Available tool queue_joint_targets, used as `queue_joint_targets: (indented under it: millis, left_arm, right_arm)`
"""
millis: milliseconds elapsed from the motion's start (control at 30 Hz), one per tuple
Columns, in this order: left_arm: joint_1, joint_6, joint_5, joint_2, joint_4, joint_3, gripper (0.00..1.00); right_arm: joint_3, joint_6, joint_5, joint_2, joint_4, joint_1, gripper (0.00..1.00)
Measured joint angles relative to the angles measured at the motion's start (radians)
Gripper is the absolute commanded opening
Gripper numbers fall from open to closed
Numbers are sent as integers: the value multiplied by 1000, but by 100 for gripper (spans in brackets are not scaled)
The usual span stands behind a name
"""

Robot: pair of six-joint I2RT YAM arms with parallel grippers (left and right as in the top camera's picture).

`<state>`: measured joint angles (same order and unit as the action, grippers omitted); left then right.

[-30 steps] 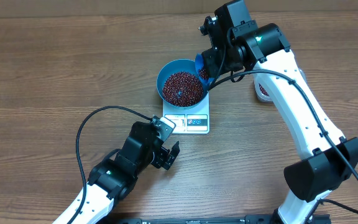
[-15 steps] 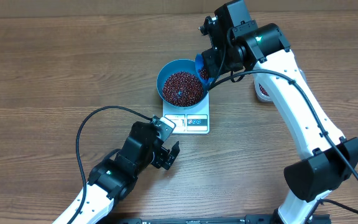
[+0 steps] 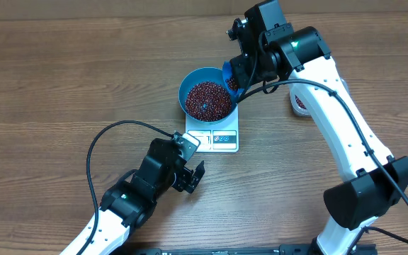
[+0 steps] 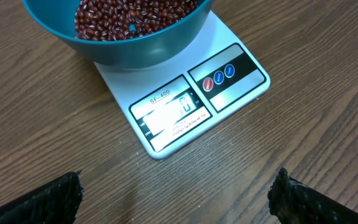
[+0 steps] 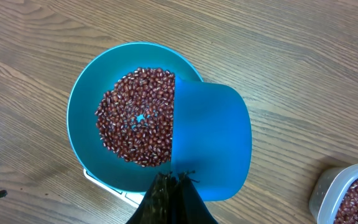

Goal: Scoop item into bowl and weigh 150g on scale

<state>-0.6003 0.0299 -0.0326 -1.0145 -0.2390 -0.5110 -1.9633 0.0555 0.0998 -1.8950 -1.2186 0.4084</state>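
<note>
The blue bowl (image 3: 184, 91) stands on the white scale (image 3: 222, 139) and holds a heap of red-brown beans (image 3: 206, 99). My right gripper (image 3: 241, 74) is shut on a small blue scoop (image 3: 230, 79), tilted over the bowl's right rim. In the right wrist view the scoop (image 5: 210, 143) covers the right part of the bowl (image 5: 82, 118), with beans (image 5: 138, 118) to its left and the gripper (image 5: 174, 177) pinching its near edge. My left gripper (image 4: 178, 193) stands open over bare wood just in front of the scale (image 4: 235, 87), holding nothing.
A clear tub (image 3: 299, 103) with more beans stands to the right of the scale, partly behind the right arm; it shows at the right wrist view's lower right (image 5: 353, 193). The left arm's black cable (image 3: 101, 138) loops over the table.
</note>
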Motion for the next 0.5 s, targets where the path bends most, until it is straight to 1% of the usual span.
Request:
queue_joint_targets:
  millis: [400, 500]
  left_arm:
    - [0, 0, 0, 0, 0, 0, 100]
    - [0, 0, 0, 0, 0, 0, 100]
  right_arm:
    - [0, 0, 1, 0, -13, 0, 4]
    - [0, -1, 39, 0, -13, 0, 4]
